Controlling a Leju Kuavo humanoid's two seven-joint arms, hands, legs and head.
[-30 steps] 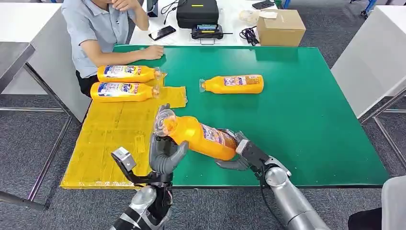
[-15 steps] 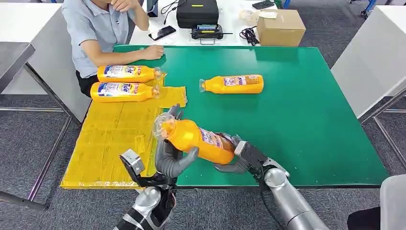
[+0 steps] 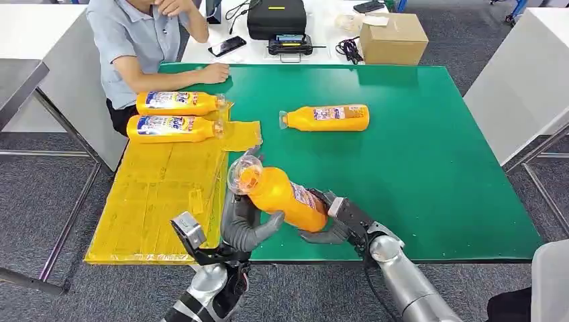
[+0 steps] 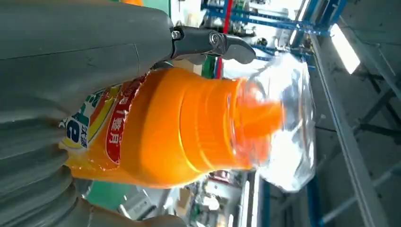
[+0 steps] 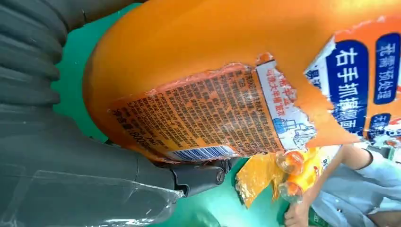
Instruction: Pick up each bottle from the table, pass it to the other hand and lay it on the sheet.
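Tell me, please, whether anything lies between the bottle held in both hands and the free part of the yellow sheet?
Nothing visible does. The held bottle is gripped by the left hand and right hand beside the sheet; its near part is bare, and the two laid bottles lie at its far end.

Silver arms, grey ribbed left hand [image 3: 243, 221], dark-fingered right hand [image 3: 339, 218]

Bright even light, soft shadows, blurred wrist backgrounds
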